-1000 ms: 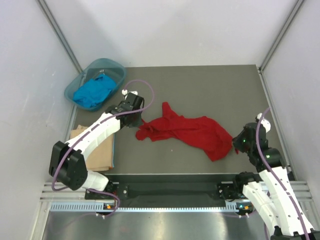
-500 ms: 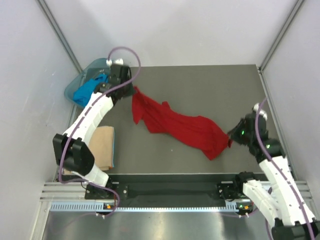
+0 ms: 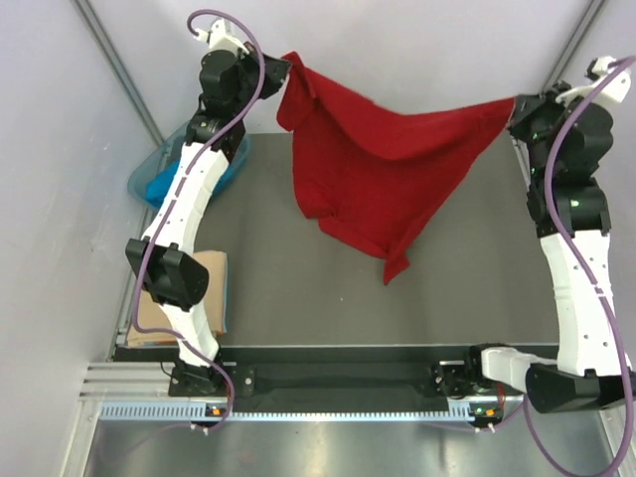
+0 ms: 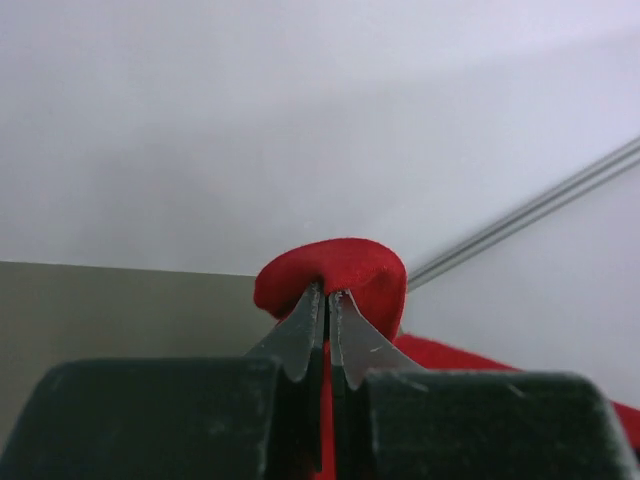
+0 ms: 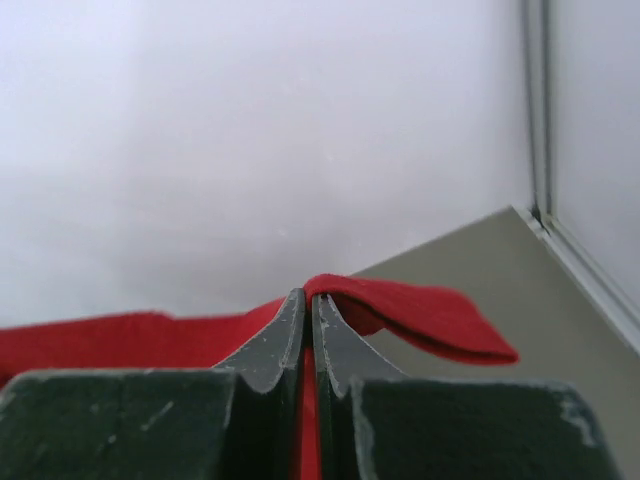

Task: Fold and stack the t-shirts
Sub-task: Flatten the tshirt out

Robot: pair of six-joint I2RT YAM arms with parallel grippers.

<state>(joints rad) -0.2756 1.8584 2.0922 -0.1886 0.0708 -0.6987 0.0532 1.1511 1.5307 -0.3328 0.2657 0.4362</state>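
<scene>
One deep red t-shirt (image 3: 383,164) now hangs spread in the air over the far half of the table (image 3: 298,293), where it lay crumpled a second ago. The left pincer (image 3: 282,68) and right pincer (image 3: 514,106), both raised since then, are each clenched on an upper corner. A blue t-shirt (image 3: 159,187) sits in the teal basin (image 3: 135,180) at the far-left corner.

Bright, even, soft light; faint shadows; blurred wrist-view foregrounds.

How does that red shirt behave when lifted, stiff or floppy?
Probably very floppy: the red t-shirt sags and hangs in folds between the left gripper and right gripper. Likely light, since two small pinches at its edges hold it up. Dropped, it would probably crumple.
</scene>
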